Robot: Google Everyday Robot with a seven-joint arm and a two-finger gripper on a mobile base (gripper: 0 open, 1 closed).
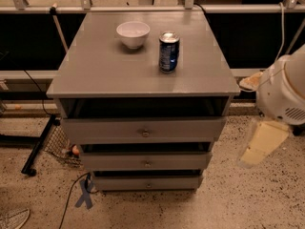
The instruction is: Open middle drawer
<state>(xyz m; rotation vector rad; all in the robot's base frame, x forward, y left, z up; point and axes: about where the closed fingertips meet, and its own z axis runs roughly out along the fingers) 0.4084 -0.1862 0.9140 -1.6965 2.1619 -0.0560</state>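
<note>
Hovering right of middle drawer (147, 162), pincer (263, 145); bowl (133, 33) on cabinet (109, 75)

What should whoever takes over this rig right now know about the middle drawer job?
Tool: off the right side of the grey cabinet, well above drawer height, touching nothing.
Middle drawer: second of three fronts, round knob at centre; looks not pulled out.
On the cabinet top: white bowl and blue can, standing apart.
Done: no contact with the drawer yet.
Left: bring the tool to the knob, grip it, and pull straight out.
</note>
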